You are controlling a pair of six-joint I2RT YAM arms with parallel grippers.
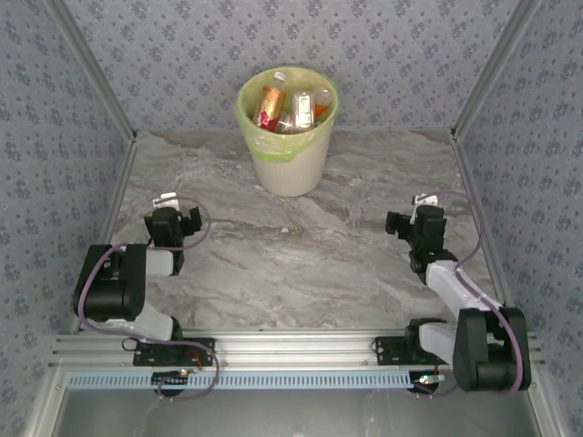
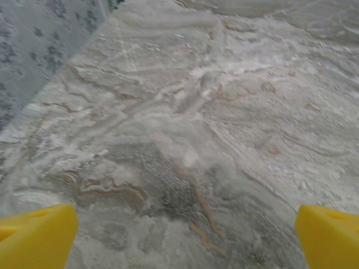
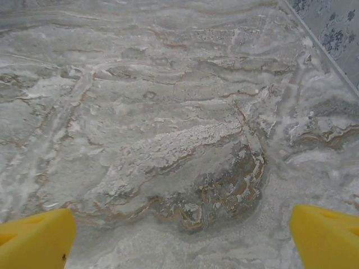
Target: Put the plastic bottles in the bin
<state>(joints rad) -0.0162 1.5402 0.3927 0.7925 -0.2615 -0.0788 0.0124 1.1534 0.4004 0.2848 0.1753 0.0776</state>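
Note:
The white bin [image 1: 290,164] with a pale yellow-green bag over its rim stands at the back middle of the marble table. Several plastic bottles [image 1: 290,107] with orange, red and white labels lie inside it. My left gripper [image 1: 170,217] hovers open at the left, well short of the bin. My right gripper [image 1: 412,218] is open at the right, also far from the bin. In the left wrist view the yellow fingertips [image 2: 36,235] stand wide apart over bare marble. The right wrist view likewise has its yellow fingertips [image 3: 35,238] spread over bare marble.
Patterned walls close the table at the back and both sides, with metal posts [image 1: 481,82] at the corners. A wall edge [image 3: 325,50] runs near the right gripper. An aluminium rail [image 1: 291,346] carries the arm bases along the near edge.

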